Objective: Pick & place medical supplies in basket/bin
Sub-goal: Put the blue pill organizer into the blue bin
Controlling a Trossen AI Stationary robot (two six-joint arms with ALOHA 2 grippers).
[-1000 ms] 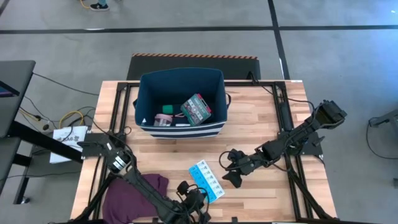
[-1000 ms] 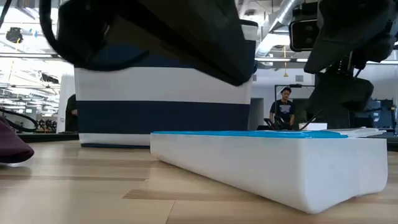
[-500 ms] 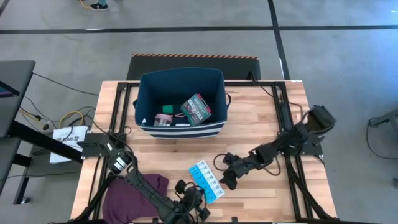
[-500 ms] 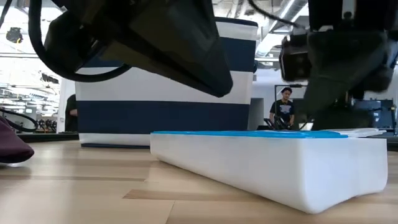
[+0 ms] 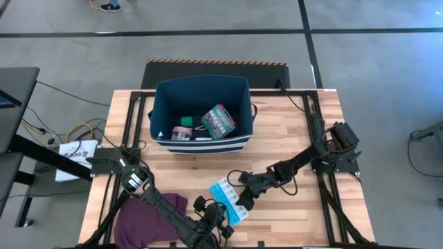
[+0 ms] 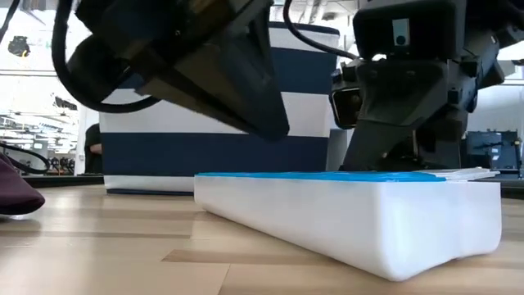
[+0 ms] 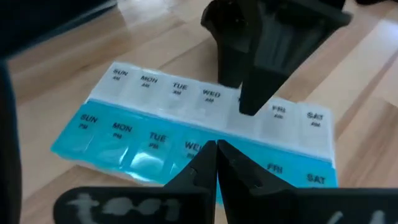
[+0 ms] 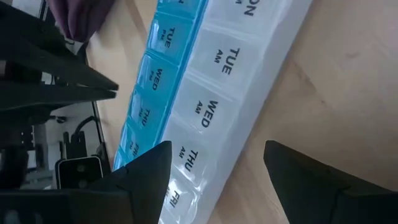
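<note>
The light-blue and white pill organizer [image 5: 223,189] lies flat on the wooden table, near its front edge. My right gripper [image 5: 243,198] is open and low over the organizer's right part, slanting down from the table's right. Its fingers [image 8: 149,168] stand across the white row around THU and FRI [image 8: 189,158]. My left gripper [image 7: 216,149] is shut, with its tips at the blue row, coming from the near side. The navy bin [image 5: 201,90] stands at the far middle. It holds a green-white box [image 5: 219,121] and a pink tape roll [image 5: 181,133]. My right gripper has one fingertip [image 7: 249,107] down at the organizer's white row near THU, but I cannot tell whether it touches. My left gripper has its shut tips over the blue row [image 7: 186,149] near WED. In the low view they seem to be above the lid, and touch cannot be told.
A purple cloth [image 5: 149,214] lies at the near left corner beside the left arm. There is bare wood [image 5: 291,138] between the bin and the right arm. In the low view a person stands in the room behind the table.
My right gripper has come down and toward the table's near left, from beside the pill organizer to over it. It has stayed open. The organizer lies where it was.
</note>
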